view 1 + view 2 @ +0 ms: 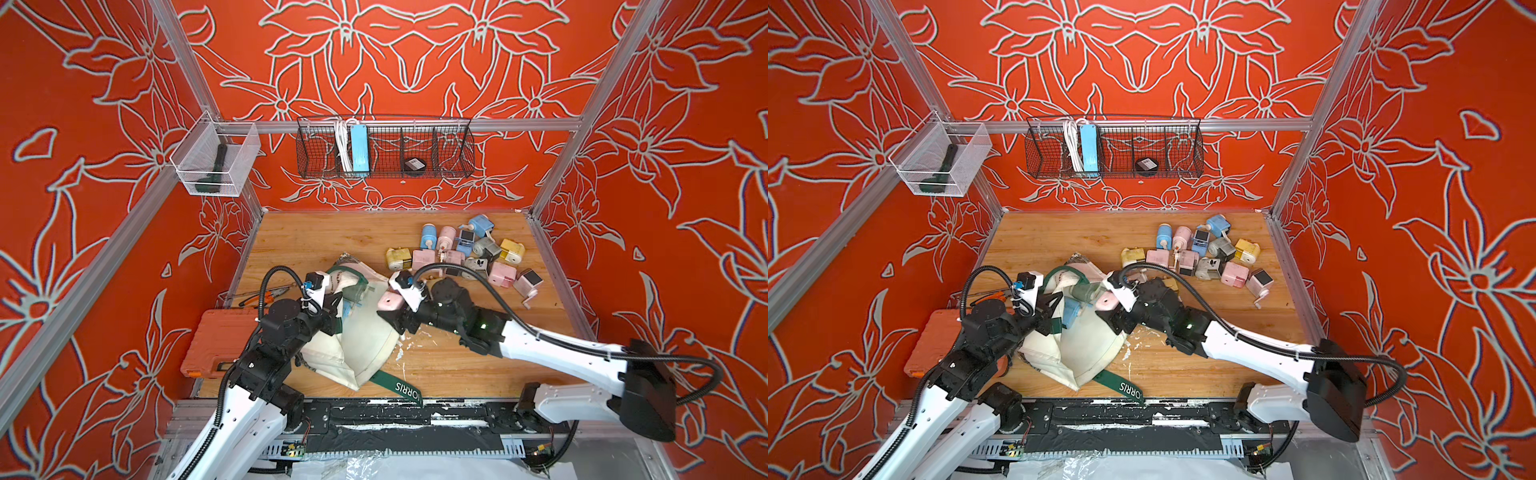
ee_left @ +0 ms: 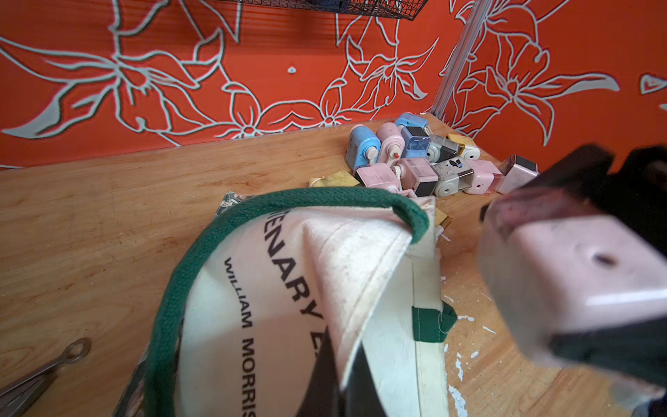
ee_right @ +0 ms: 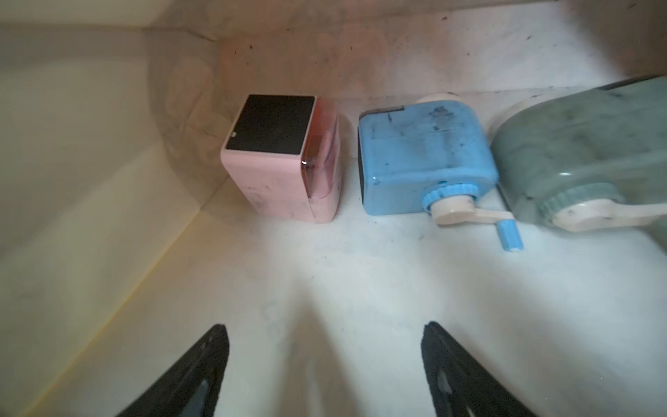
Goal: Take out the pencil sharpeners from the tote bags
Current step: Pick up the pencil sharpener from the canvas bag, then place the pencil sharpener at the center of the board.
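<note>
The cream tote bag point(image 1: 365, 345) point(image 1: 1084, 353) lies on the wooden table, with my left gripper point(image 1: 334, 316) point(image 2: 346, 375) shut on its lifted rim. My right gripper point(image 1: 388, 322) point(image 3: 325, 332) is at the bag's mouth, with a pink sharpener between its fingers. Ahead of it inside the bag stand a blue sharpener point(image 3: 422, 162) and a grey-green one point(image 3: 577, 151). In both top views the held sharpener point(image 1: 390, 301) point(image 1: 1106, 301) sits right against the right wrist. Several pencil sharpeners point(image 1: 465, 253) point(image 2: 418, 159) are piled at the back right.
An orange plastic case point(image 1: 216, 345) lies at the left edge, with pliers point(image 1: 266, 295) behind it. On the back wall hangs a wire basket point(image 1: 453, 153) with a blue power strip point(image 1: 359, 149). A clear bin point(image 1: 216, 158) hangs on the left post.
</note>
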